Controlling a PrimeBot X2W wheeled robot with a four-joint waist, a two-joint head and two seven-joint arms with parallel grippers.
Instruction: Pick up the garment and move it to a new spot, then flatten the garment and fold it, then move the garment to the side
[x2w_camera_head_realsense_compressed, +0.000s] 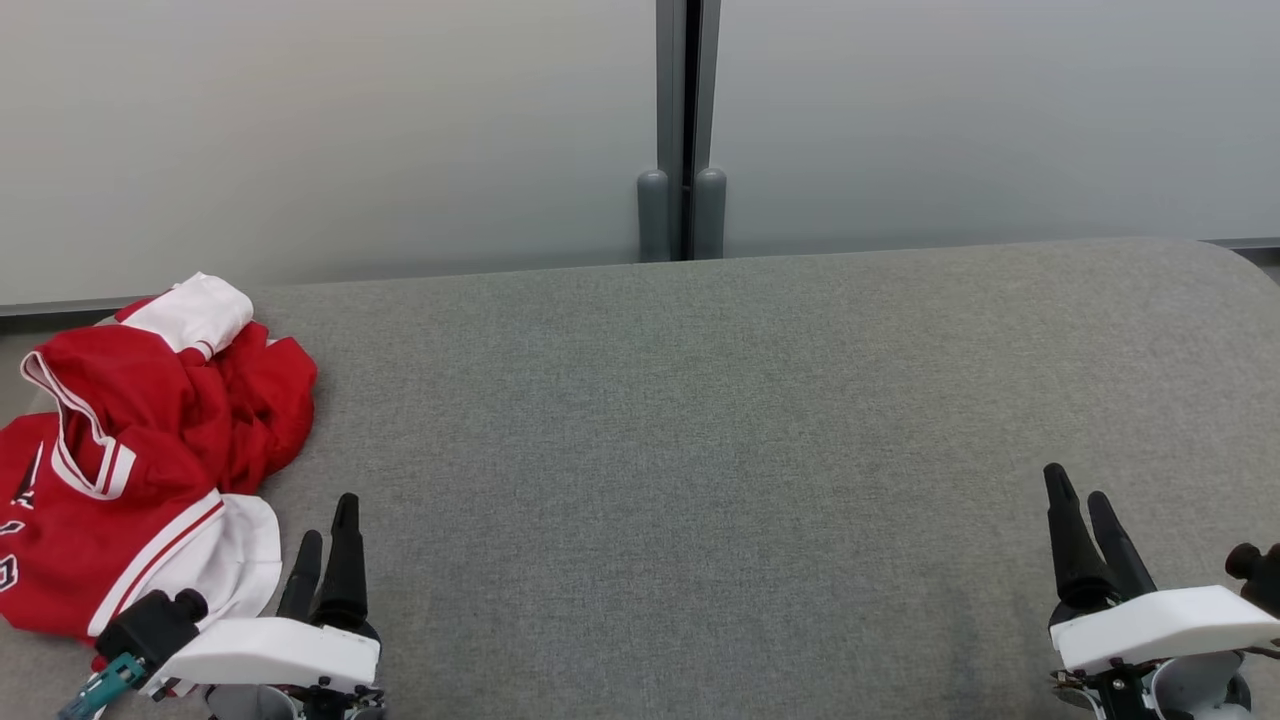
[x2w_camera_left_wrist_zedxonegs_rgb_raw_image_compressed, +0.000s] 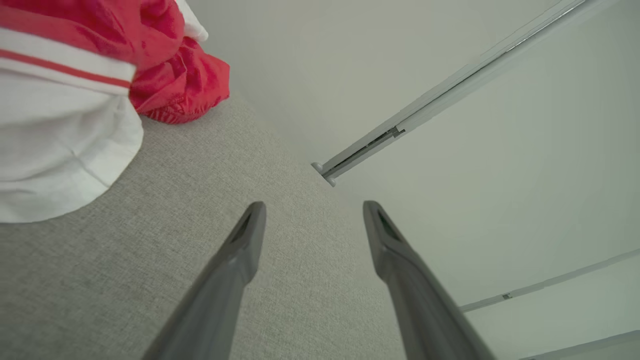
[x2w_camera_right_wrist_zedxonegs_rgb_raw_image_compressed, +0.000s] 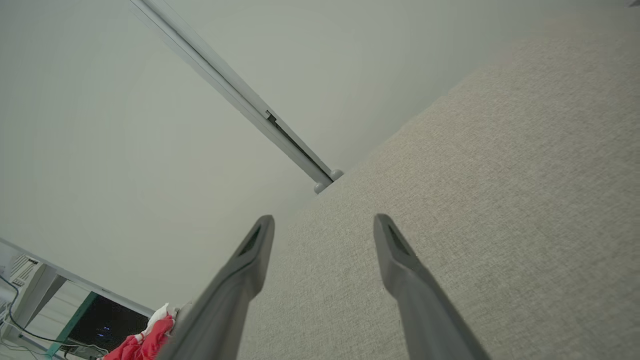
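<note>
The garment (x2w_camera_head_realsense_compressed: 150, 450) is a red jersey with white trim, crumpled in a heap at the far left end of the grey fabric surface (x2w_camera_head_realsense_compressed: 700, 450). In the left wrist view its white and red folds (x2w_camera_left_wrist_zedxonegs_rgb_raw_image_compressed: 75, 100) fill the upper left corner. My left gripper (x2w_camera_head_realsense_compressed: 327, 522) hovers just right of the heap's near edge, open, with nothing between its fingers (x2w_camera_left_wrist_zedxonegs_rgb_raw_image_compressed: 245, 240). Far off at the lower right, my right gripper (x2w_camera_head_realsense_compressed: 1078, 492) is also open and empty above bare fabric. A small red piece of the garment (x2w_camera_right_wrist_zedxonegs_rgb_raw_image_compressed: 145, 342) appears low in the right wrist view.
Pale wall panels with a grey vertical post (x2w_camera_head_realsense_compressed: 682, 130) stand right behind the surface's far edge. The surface's right end curves off at the upper right (x2w_camera_head_realsense_compressed: 1240, 260). A dark screen and cables (x2w_camera_right_wrist_zedxonegs_rgb_raw_image_compressed: 100, 325) sit beyond the left end.
</note>
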